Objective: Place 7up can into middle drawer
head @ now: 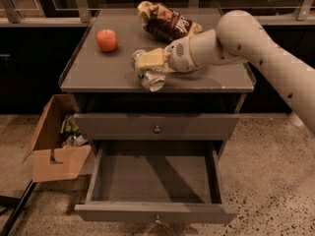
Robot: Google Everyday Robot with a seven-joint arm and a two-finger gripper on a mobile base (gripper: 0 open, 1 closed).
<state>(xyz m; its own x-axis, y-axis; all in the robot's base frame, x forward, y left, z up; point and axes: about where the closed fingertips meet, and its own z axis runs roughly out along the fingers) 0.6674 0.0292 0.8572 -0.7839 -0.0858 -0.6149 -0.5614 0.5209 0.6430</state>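
The 7up can (150, 79) is a small silver can tipped on its side at the front of the grey cabinet top (98, 73). My gripper (147, 67) reaches in from the right and is shut on the can, with a pale finger (149, 59) lying over it. The middle drawer (152, 181) is pulled open below, and its flat box is empty. Its front panel (113, 214) faces me. The can is above the drawer's middle, over the cabinet top's front edge.
A red apple (107, 40) sits at the top's back left. A brown snack bag (165, 22) lies at the back behind my arm. The upper drawer (113, 126) with a round knob is closed. An open cardboard box (54, 151) stands on the floor to the left.
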